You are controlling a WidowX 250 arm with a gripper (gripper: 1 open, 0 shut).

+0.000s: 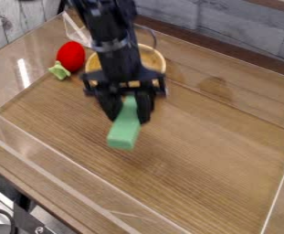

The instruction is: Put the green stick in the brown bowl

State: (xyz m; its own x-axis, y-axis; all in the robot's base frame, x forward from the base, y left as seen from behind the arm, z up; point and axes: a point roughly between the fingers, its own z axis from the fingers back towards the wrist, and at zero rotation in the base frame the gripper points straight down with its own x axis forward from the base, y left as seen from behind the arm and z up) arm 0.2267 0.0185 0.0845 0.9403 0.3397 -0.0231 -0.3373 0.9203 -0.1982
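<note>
Camera view: we see the gripper (126, 102) half-closed on the green stick (126, 129) — lifted off the table (217, 174), before the brown bowl (156, 60).

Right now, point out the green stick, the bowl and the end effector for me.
green stick (126, 131), camera view, on its lower free half.
bowl (158, 62), camera view, on the right rim.
end effector (128, 105), camera view, between the fingertips, closed on the stick's upper end.

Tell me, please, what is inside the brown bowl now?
Nothing can be seen inside the brown bowl. However, the arm and gripper, holding the green stick, cover most of the bowl's inside, so that part stays hidden.
</note>
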